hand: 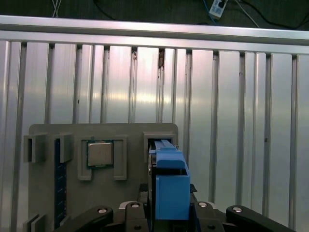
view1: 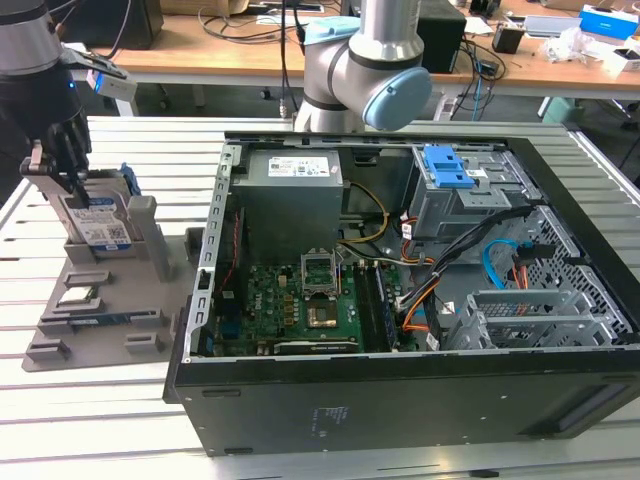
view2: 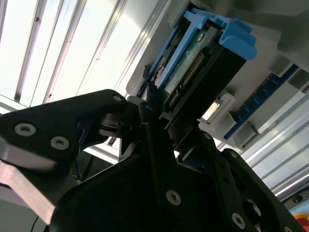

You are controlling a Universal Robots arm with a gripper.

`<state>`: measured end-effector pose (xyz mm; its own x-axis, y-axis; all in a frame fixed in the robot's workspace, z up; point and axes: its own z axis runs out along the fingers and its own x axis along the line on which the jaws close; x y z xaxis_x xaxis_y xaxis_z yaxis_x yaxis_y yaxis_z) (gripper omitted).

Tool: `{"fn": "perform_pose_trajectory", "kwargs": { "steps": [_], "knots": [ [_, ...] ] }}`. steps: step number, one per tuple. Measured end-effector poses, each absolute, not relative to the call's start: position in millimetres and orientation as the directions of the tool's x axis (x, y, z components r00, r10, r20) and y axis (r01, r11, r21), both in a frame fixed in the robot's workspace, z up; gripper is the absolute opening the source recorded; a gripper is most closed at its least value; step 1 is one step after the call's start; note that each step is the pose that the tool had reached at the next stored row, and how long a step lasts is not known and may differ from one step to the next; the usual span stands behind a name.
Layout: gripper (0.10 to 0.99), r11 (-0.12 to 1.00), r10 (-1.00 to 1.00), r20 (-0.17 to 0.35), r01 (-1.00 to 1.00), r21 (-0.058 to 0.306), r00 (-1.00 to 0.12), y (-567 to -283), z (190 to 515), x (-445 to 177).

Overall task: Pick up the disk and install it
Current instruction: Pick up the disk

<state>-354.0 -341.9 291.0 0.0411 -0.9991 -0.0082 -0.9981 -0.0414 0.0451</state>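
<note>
The disk (view1: 100, 225) stands on edge in a slot of the grey holder tray (view1: 150, 265) at the exterior view's left, its white-and-blue label facing out. My gripper (view1: 62, 185) reaches down over its top end. In the second wrist view the black fingers (view2: 145, 113) press against both sides of the disk (view2: 203, 63) in its blue bracket. In the first wrist view the blue bracket (hand: 169, 183) sits between the jaws of my gripper (hand: 169, 210), its lower end still in the tray's slot. The gripper is shut on the disk.
A small square silver chip (view1: 78, 296) lies in a pocket of the tray. The open computer case (view1: 400, 250) fills the exterior view's right, with a grey drive cage and blue latch (view1: 450, 170) at its back. The arm's base (view1: 365, 70) stands behind the case. The table is slatted metal.
</note>
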Motion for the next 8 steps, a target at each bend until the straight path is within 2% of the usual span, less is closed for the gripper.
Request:
{"fn": "perform_pose_trajectory", "kwargs": {
  "steps": [8],
  "knots": [
    [0.365,-0.041,-0.999,-0.008,-0.998,0.045,0.041,-340.2,302.6,-353.7]
  ]
}}
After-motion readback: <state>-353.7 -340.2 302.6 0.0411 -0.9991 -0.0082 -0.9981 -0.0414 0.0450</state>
